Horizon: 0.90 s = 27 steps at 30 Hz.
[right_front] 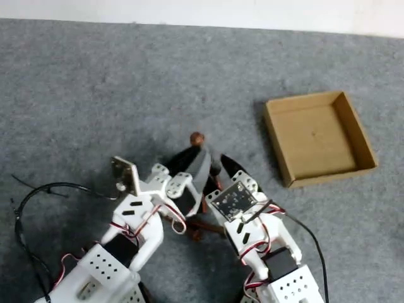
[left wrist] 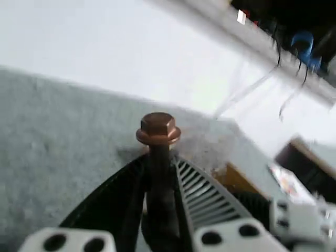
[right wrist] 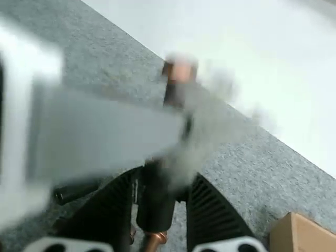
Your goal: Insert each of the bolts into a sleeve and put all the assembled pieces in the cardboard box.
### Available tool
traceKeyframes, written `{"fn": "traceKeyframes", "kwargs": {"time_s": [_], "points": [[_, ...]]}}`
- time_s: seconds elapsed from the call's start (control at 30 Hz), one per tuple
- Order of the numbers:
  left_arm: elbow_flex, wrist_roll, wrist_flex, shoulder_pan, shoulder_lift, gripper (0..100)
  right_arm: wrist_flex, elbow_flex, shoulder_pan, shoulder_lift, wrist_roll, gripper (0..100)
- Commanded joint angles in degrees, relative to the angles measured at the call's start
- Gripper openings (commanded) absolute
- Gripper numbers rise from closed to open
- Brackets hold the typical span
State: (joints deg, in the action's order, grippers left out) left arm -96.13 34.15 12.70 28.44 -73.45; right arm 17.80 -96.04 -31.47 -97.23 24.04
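A copper bolt (left wrist: 158,129) stands upright with its hex head up, and my left gripper (left wrist: 157,176) is shut on its shank. In the high view the bolt's head (right_front: 197,137) shows just beyond the left gripper (right_front: 197,159). My right gripper (right wrist: 157,191) is shut on a dark sleeve (right wrist: 155,202) directly below the bolt head (right wrist: 178,68); the left gripper's grey finger crosses in front and hides where bolt and sleeve meet. In the high view the right gripper (right_front: 218,172) sits close beside the left one. The cardboard box (right_front: 319,136) lies empty to the right.
Copper pieces (right_front: 201,228) lie on the grey mat between the two arm bases. Another dark sleeve (right wrist: 73,193) lies on the mat near the right gripper. A corner of the cardboard box (right wrist: 302,231) is close by. A black cable (right_front: 25,208) loops at the left.
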Motion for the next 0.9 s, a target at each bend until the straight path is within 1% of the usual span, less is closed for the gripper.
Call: {"fn": "traceKeyframes", "kwargs": {"time_s": [0.0, 0.13, 0.27, 0.37, 0.47, 0.57, 0.63, 0.7, 0.87], "points": [[-1.1, -0.4, -4.1, 3.9, -0.8, 1, -2.0, -8.8, 1.7, -1.1, -0.6, 0.5], [-1.1, -0.4, -4.7, 3.6, -0.8, 1, -2.0, -8.8, 1.7, -1.1, -0.6, 0.5], [-0.1, -0.2, -4.8, -0.7, -0.8, 2, -1.8, -8.8, 1.8, -1.1, -0.6, 0.5], [0.0, -0.1, -4.8, -3.0, -0.8, 11, -1.7, -8.8, 1.8, -0.8, -0.6, 0.5], [-0.2, -0.1, -4.9, -2.3, -0.7, 24, -1.6, -8.8, 1.9, -0.7, -0.6, 0.5], [0.3, -0.1, -7.2, -2.0, -0.8, 32, -1.6, -8.8, 3.4, -0.7, -0.6, 0.5], [1.6, 0.0, -8.7, -2.7, -0.8, 36, -1.6, -8.8, 4.9, -0.7, -0.6, 0.5], [2.1, 0.3, -8.4, -5.1, -0.8, 38, -1.6, -8.8, 5.9, -0.8, -0.6, 0.5], [3.4, 7.8, -6.9, -13.6, -0.8, 36, -1.6, -8.8, 7.0, -0.7, -0.7, 0.5]]}}
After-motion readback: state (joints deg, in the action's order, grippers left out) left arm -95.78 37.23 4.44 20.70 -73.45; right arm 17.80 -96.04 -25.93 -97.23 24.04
